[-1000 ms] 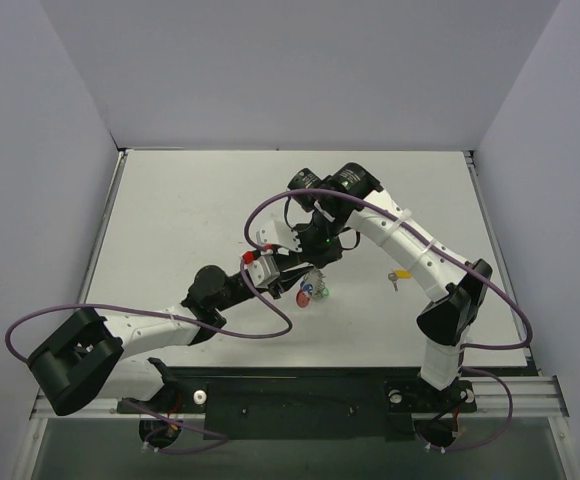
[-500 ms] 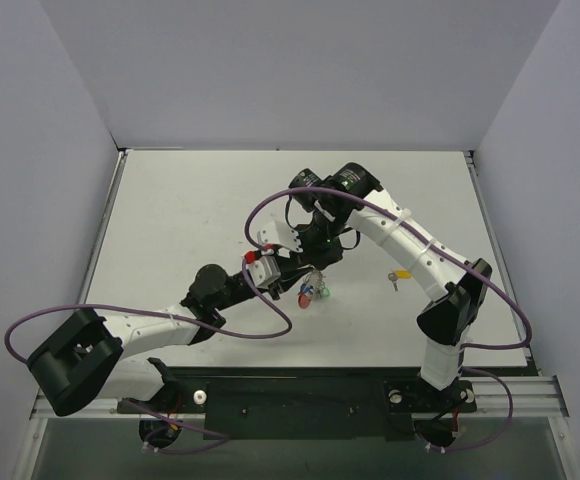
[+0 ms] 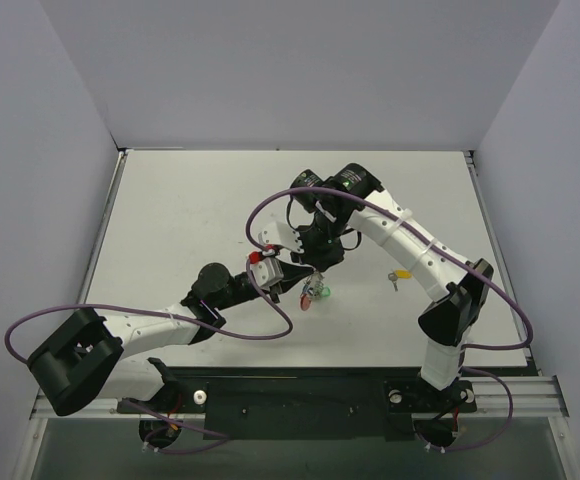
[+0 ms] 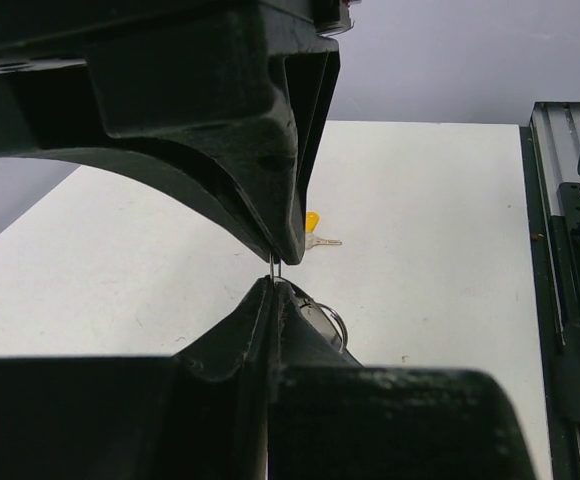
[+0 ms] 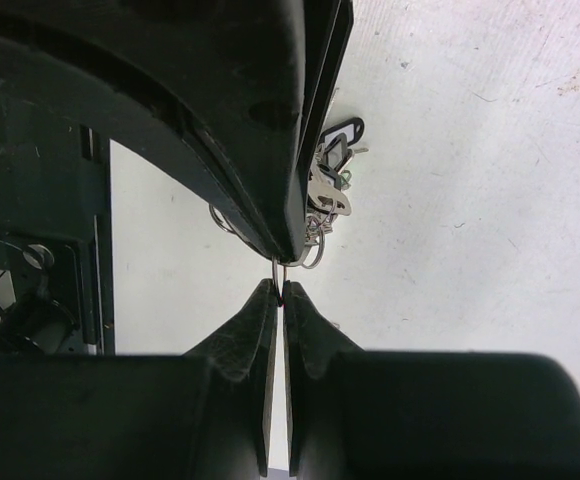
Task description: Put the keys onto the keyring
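left wrist has shifted slightly right. white table (image 3: 170,230), pale grey walls. left gripper (image 4: 275,272) and right gripper (image 5: 280,274) each pinch the thin keyring (image 4: 274,262) wire at mid-frame. colour-capped keys (image 3: 313,293) hang below; yellow key (image 3: 400,275) lies right.

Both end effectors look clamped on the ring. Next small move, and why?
Probably open the right end effector and back it off the keyring, while the left end effector holds. Both are shut on its thin wire, a key bunch hangs there, and a yellow key lies loose on the table near the right arm, so that arm looks best placed to fetch it.
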`<state>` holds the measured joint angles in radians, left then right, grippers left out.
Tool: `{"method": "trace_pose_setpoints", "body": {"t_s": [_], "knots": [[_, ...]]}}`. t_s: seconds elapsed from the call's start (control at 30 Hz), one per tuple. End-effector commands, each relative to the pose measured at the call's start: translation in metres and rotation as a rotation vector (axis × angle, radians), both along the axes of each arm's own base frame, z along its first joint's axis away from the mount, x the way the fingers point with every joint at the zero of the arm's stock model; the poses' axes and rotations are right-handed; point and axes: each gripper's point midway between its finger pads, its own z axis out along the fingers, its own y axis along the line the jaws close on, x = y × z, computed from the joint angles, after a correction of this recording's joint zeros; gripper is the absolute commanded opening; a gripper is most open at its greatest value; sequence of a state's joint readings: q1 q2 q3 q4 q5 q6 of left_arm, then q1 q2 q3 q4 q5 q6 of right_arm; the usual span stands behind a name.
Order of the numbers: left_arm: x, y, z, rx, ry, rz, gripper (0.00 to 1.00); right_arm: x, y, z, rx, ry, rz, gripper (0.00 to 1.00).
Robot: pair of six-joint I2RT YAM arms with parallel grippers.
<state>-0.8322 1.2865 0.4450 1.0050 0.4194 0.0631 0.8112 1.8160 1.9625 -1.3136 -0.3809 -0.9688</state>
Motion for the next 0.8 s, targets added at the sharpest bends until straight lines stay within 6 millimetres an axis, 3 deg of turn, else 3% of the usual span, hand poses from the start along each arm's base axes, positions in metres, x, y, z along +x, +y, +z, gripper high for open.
{"method": "trace_pose_setpoints", "body": {"t_s": [0.0, 0.17, 0.77], "knots": [[-0.002, -0.001, 0.033, -0.083, -0.040, -0.017, 0.09, -0.045, -0.035, 0.015, -0.068, 0.127, 0.006, 0.00], [-0.003, 0.003, 0.045, -0.127, -0.046, -0.005, 0.15, -0.045, -0.035, 0.014, -0.069, 0.130, 0.003, 0.00], [-0.003, 0.008, 0.056, -0.205, -0.010, 0.005, 0.17, -0.045, -0.037, 0.014, -0.061, 0.132, -0.003, 0.00]]}}
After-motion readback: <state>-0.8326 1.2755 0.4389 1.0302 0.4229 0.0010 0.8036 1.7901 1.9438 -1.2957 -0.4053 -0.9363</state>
